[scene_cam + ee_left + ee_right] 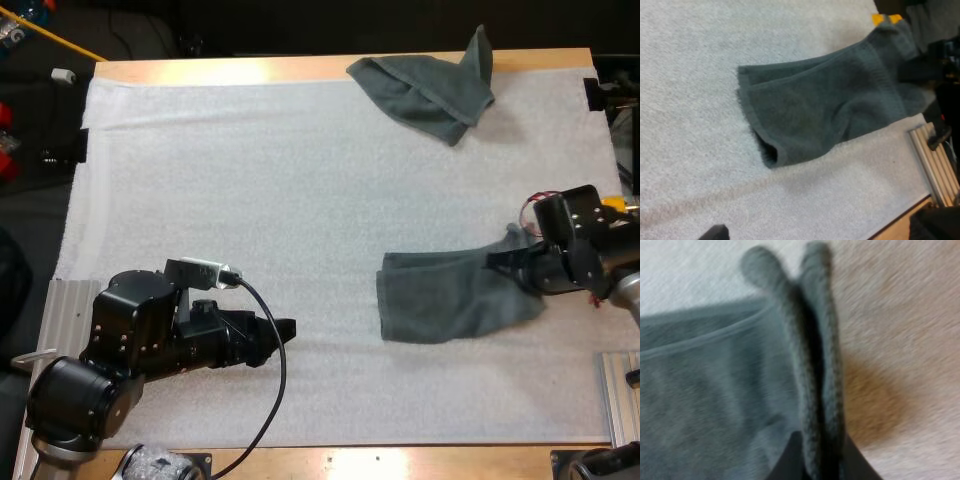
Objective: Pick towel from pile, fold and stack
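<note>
As the high view shows, the right gripper [500, 262] clamps the towel [450, 300] at 4 o'clock on the mat [250, 180]; crumpled towel [425, 90] at 1 o'clock; left gripper [280, 335] at 7 o'clock, grip indeterminable. Left wrist view: towel rests on mat. Right wrist view: fingers [782, 465] pinch its doubled edge.

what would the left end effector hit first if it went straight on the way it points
Likely the towel that the right end effector grips; the left end effector points toward it across bare mat, though height is unclear.
</note>
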Tool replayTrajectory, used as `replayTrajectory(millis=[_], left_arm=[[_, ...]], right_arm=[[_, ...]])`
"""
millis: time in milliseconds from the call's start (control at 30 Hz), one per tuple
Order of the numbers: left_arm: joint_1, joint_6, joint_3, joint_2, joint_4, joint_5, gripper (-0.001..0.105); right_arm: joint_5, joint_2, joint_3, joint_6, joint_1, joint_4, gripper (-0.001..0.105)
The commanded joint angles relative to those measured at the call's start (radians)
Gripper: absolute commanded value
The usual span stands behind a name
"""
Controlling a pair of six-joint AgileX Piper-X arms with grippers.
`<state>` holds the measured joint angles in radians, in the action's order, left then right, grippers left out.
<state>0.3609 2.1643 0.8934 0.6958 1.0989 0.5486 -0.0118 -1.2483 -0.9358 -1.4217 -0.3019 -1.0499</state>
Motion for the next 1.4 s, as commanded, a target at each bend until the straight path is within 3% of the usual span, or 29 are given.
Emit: replayTrajectory(millis=[0, 300, 500, 667, 767, 900, 967, 1167, 1367], left_arm=[[0.0, -0.001, 0.0, -0.004, 0.004, 0.01, 0.068], [0.0, -0.001, 0.0, -0.004, 0.004, 0.01, 0.068], [0.0, -0.001, 0.0, -0.004, 0.004, 0.01, 0.068], [0.0, -0.001, 0.0, -0.004, 0.004, 0.01, 0.068], [0.0, -0.001, 0.0, -0.004, 0.004, 0.01, 0.068], [0.0, -0.001, 0.0, -0.004, 0.004, 0.01, 0.068], [0.0, -0.001, 0.0, -0.004, 0.004, 0.01, 0.068], [0.0, -0.001, 0.0, -0.004, 0.004, 0.01, 0.068], [0.0, -0.001, 0.0, -0.004, 0.004, 0.01, 0.068]], right_arm=[[-0.029, -0.012, -0.002, 0.025, -0.032, 0.019, 0.0], [-0.105, -0.172, -0.002, 0.211, -0.229, 0.188, 0.0], [-0.173, -0.274, -0.002, 0.302, -0.263, 0.287, 0.0], [-0.274, -0.315, -0.002, 0.322, -0.263, 0.364, 0.002], [-0.286, -0.323, -0.002, 0.322, -0.263, 0.389, 0.019], [-0.331, -0.323, -0.002, 0.319, -0.263, 0.417, 0.071], [-0.374, -0.323, -0.002, 0.319, -0.263, 0.428, 0.08], [-0.412, -0.323, 0.002, 0.321, -0.304, 0.435, 0.068], [-0.407, -0.323, 0.042, 0.395, -0.357, 0.508, 0.067]])
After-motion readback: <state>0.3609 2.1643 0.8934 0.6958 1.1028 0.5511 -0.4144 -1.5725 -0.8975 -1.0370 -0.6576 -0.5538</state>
